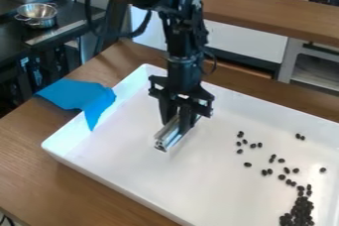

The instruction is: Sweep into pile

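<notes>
"Left side?"
"A blue cloth (81,96) drapes over the white tray's (112,182) edge."
"The gripper (175,124)?"
"Its fingers (186,117) are closed on a metal bar (165,139)."
"And the dark beans (301,210)?"
"Right of it in the tray, some scattered, many heaped."

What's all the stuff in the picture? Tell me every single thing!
Beans: too many to count, black, piled and scattered in the tray
Metal bar: one, silver, in the gripper, low over the tray
Tray: one, white, on the table
Cloth: one, blue, over the tray's left edge
Table: one, brown, under the tray
Pot: one, silver, on a dark surface, upper left
Counter: one, brown, behind the table
White panel: one, below the counter
Robot arm: one, black, from the top edge
Gripper: one, black, above the tray
</notes>
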{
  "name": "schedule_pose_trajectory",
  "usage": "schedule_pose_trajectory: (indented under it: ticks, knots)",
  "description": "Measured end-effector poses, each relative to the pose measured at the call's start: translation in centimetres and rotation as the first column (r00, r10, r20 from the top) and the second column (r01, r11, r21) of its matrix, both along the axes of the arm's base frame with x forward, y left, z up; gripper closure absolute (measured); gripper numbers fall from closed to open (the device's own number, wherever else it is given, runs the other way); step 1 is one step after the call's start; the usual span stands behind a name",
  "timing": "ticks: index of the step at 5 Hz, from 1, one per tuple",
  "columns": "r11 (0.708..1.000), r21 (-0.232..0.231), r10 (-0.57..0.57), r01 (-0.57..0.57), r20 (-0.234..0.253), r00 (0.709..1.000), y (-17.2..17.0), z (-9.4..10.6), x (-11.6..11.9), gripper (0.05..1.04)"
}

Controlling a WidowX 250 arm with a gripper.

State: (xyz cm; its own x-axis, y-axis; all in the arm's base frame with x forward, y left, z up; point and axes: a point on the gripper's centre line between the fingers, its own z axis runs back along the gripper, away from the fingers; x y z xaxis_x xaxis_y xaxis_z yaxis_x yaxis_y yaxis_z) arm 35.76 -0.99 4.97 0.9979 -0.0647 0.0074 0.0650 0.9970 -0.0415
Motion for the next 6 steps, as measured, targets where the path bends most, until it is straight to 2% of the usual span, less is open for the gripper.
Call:
schedule_pose_trajectory:
  ticks: [1,3,4,6]
  knots:
    - [1.000,-0.004,0.008,-0.008,0.000,1.000,0.2,-0.5,1.3,0.711]
    - [0.999,-0.006,0.043,-0.043,-0.035,0.998,-0.4,-1.0,3.1,0.712]
    - [1.000,0.001,0.022,-0.022,-0.050,0.999,-1.3,-1.7,3.6,0.711]
    - [1.000,0.020,-0.014,0.015,-0.040,0.999,-3.1,-2.4,3.3,0.712]
